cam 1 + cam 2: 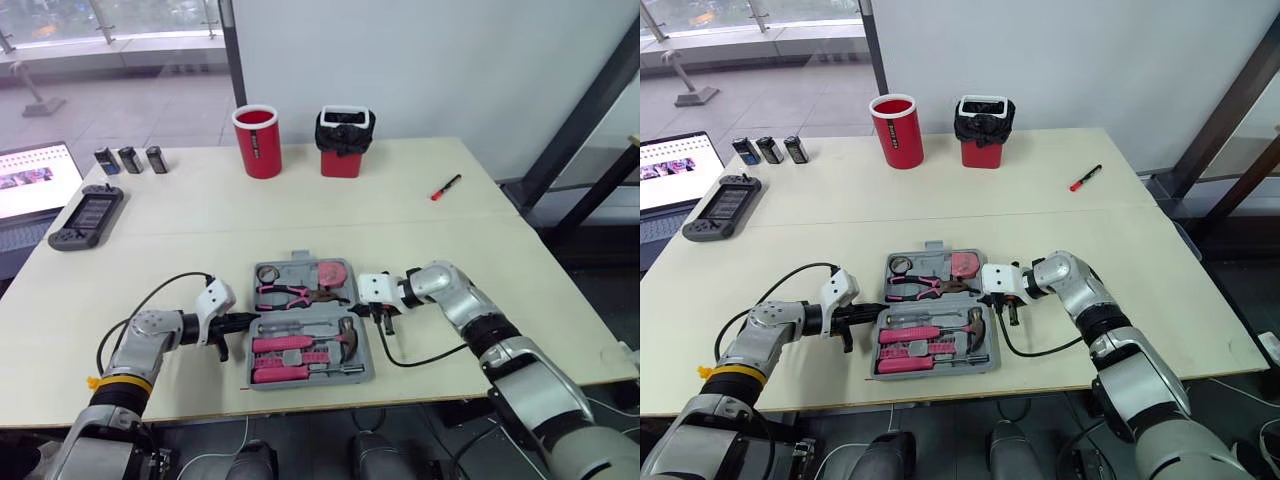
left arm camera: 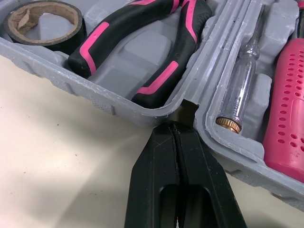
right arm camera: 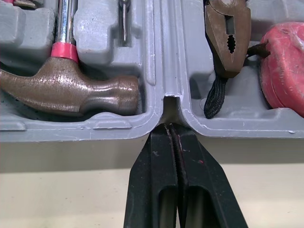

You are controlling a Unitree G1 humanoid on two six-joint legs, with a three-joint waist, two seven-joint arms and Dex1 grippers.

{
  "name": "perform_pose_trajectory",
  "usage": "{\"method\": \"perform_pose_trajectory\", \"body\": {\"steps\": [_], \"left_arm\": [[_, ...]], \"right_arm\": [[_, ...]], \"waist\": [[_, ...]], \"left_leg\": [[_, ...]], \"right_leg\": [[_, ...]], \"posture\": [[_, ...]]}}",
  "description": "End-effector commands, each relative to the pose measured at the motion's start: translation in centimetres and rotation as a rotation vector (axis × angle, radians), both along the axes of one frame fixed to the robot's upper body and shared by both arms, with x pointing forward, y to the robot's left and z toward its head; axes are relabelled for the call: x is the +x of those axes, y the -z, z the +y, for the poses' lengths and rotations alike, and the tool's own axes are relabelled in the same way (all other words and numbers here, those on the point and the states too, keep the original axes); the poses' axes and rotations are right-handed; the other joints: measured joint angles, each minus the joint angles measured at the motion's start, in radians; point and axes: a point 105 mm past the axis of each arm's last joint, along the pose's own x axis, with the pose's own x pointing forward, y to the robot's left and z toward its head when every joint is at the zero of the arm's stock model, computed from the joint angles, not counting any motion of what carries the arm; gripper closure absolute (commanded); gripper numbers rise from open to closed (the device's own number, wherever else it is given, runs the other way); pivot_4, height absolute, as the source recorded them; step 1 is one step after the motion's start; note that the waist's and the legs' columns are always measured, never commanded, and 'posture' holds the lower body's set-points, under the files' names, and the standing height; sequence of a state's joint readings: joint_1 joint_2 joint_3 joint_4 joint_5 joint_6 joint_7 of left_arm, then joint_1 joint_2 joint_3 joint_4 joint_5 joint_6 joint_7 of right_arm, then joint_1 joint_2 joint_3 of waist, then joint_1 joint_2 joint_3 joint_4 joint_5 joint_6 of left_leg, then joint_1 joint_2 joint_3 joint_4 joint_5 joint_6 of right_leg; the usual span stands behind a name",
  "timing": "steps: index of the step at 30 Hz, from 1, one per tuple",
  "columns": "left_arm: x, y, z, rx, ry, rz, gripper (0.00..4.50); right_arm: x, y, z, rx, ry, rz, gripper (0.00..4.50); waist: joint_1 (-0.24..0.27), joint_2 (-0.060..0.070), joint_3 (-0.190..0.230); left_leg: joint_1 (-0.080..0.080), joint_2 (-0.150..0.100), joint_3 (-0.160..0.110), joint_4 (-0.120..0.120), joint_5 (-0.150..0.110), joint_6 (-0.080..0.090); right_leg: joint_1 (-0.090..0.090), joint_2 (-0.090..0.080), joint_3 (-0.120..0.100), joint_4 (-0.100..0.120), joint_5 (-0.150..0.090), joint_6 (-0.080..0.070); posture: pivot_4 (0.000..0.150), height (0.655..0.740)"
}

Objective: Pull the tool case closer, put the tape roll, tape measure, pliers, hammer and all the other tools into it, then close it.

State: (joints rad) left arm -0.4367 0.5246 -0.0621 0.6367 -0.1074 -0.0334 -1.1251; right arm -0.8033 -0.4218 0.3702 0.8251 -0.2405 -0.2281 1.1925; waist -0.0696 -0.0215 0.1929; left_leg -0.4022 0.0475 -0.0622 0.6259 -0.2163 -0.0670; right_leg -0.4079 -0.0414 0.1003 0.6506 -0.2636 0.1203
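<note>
Pointing at tool case [image 3: 118,130] hinge [image 3: 171,100], right claw [image 3: 173,127] closed.

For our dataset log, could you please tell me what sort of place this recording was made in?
Probably an indoor lab or office test space: a plain table by a glass wall, a laptop beside it, and a handheld controller and three batteries on it.

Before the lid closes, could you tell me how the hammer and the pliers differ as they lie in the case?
The hammer lies in the half nearer the robot, the pliers in the farther half. The hammer has one metal shaft and a brown head; the pliers have two black-and-pink handles and toothed jaws. Both lie flat in recesses of the open tool case, heads towards the robot's right.
</note>
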Motion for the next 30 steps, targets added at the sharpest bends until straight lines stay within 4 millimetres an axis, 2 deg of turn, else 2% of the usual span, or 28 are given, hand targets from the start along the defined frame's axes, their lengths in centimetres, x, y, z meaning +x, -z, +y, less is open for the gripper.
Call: {"method": "perform_pose_trajectory", "body": {"steps": [1,7,12,18,24,27,30], "left_arm": [[0.3,-0.4,-0.9,0.007,0.021,-0.031,4.50],[0.0,0.0,-1.3,0.013,0.014,-0.036,4.50],[-1.1,0.7,-1.9,-0.004,0.023,-0.012,4.50],[-2.4,1.2,-1.2,0.002,-0.011,0.010,4.50],[-3.2,1.3,-0.9,0.010,-0.021,0.025,4.50],[-4.7,2.3,-1.5,0.031,0.025,0.065,4.50],[-4.8,2.5,-1.4,0.040,0.002,0.064,4.50]], "right_arm": [[-0.8,-0.7,3.0,0.073,-0.086,0.000,4.42],[-1.5,-0.2,3.1,0.066,-0.076,0.047,4.42],[-2.7,0.3,3.2,0.085,-0.071,0.084,4.42],[-3.8,0.7,3.4,0.095,-0.064,0.123,4.42],[-3.9,0.8,3.5,0.093,-0.060,0.129,4.42],[-3.8,1.0,3.5,0.088,-0.057,0.138,4.42],[-3.7,1.2,3.3,0.074,-0.057,0.143,4.42]], "waist": [[0.000,0.000,0.000],[0.000,0.000,0.000],[-0.002,0.000,0.000],[-0.004,0.000,-0.001],[-0.005,0.000,-0.001],[-0.006,0.000,-0.001],[-0.005,0.000,-0.001]], "left_leg": [[0.000,0.000,0.000,0.000,0.000,0.000],[0.001,0.000,0.000,-0.001,0.000,0.000],[0.004,0.000,0.000,-0.003,0.000,0.000],[0.011,0.000,0.001,-0.011,0.000,0.000],[0.011,0.001,0.001,-0.013,0.000,0.000],[0.011,0.001,0.001,-0.013,0.000,0.000],[0.011,0.001,0.001,-0.013,0.000,0.000]], "right_leg": [[0.000,0.000,0.000,0.000,0.000,0.000],[0.000,0.000,0.000,0.000,0.000,0.000],[0.002,0.000,0.000,0.000,0.000,0.000],[0.004,0.000,0.001,0.000,-0.002,0.001],[0.004,0.001,0.001,0.000,-0.003,0.001],[0.004,0.001,0.001,-0.001,-0.004,-0.001],[0.004,0.001,0.001,-0.001,-0.004,-0.002]], "posture": [[0.150,0.7400],[0.150,0.7400],[0.150,0.7400],[0.150,0.7400],[0.150,0.7400],[0.150,0.7400],[0.150,0.7400]]}}
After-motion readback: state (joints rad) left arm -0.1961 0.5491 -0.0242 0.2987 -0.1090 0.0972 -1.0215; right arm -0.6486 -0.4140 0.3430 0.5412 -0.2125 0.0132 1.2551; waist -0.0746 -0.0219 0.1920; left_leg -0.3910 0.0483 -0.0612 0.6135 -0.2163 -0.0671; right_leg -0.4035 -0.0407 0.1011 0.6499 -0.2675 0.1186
